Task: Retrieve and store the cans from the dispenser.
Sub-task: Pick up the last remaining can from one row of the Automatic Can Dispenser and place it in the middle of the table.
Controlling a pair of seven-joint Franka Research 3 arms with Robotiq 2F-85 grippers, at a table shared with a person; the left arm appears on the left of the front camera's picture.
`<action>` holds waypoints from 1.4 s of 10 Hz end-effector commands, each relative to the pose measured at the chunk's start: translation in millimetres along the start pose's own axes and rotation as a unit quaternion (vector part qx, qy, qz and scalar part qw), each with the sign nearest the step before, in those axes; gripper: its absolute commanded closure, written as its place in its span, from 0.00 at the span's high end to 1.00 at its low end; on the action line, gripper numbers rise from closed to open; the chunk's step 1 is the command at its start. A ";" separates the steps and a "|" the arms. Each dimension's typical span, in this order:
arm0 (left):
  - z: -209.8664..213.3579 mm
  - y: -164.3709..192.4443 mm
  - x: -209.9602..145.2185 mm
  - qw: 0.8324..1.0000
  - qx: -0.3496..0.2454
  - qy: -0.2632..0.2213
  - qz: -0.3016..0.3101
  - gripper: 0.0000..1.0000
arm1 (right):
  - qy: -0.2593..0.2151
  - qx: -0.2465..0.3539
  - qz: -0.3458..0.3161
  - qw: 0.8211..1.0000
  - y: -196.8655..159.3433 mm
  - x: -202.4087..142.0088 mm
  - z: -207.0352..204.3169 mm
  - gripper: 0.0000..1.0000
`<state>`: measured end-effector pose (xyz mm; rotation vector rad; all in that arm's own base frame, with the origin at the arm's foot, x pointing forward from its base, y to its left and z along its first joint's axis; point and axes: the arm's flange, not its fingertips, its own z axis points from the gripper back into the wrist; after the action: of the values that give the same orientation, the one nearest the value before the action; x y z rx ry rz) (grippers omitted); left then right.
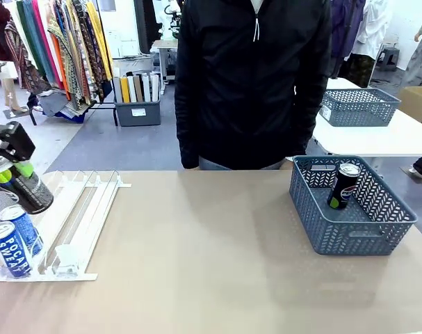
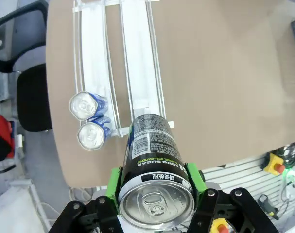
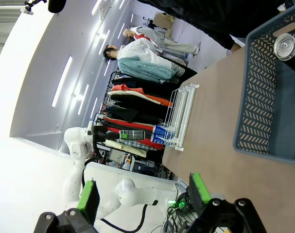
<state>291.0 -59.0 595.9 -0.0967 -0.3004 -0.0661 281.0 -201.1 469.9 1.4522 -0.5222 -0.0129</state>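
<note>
Left wrist view: the left jaws pinch a black Pepsi can (image 2: 154, 170) above the dispenser (image 2: 140, 58) at its low end, near the left edge of the tabletop (image 2: 215, 77), beside two Pocari cans (image 2: 84, 105). In the basket (image 1: 350, 233) near the right edge leans another Pepsi can (image 1: 345, 185); the right jaws stand spread.

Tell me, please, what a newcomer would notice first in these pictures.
The left gripper clamps a black Pepsi can over the dispenser at the left, where two blue Pocari Sweat cans sit at the low end. A second black can rests in the grey basket at the right.
</note>
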 end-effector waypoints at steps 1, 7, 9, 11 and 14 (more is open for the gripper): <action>4.5 -5.8 -2.4 1.000 0.020 -0.008 -0.012 0.00 | -0.002 0.006 0.012 1.000 2.2 1.7 1.2 1.00; -46.7 -159.3 72.6 0.994 0.003 -0.036 -0.101 0.00 | -0.002 0.006 0.012 1.000 2.2 1.7 1.2 1.00; -92.6 -215.6 94.5 0.990 -0.026 -0.026 -0.133 0.00 | -0.002 0.006 0.012 1.000 2.2 1.7 1.2 1.00; -137.8 -262.4 102.3 0.984 -0.043 -0.019 -0.175 0.00 | -0.002 0.006 0.012 1.000 2.2 1.7 1.2 1.00; -198.7 -301.0 102.1 0.967 -0.051 0.023 -0.247 0.00 | -0.002 0.006 0.012 1.000 2.2 1.7 1.2 1.00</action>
<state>413.8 -378.5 455.2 -0.1260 -0.2549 -0.5354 280.8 -201.2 470.1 1.4522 -0.5226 -0.0127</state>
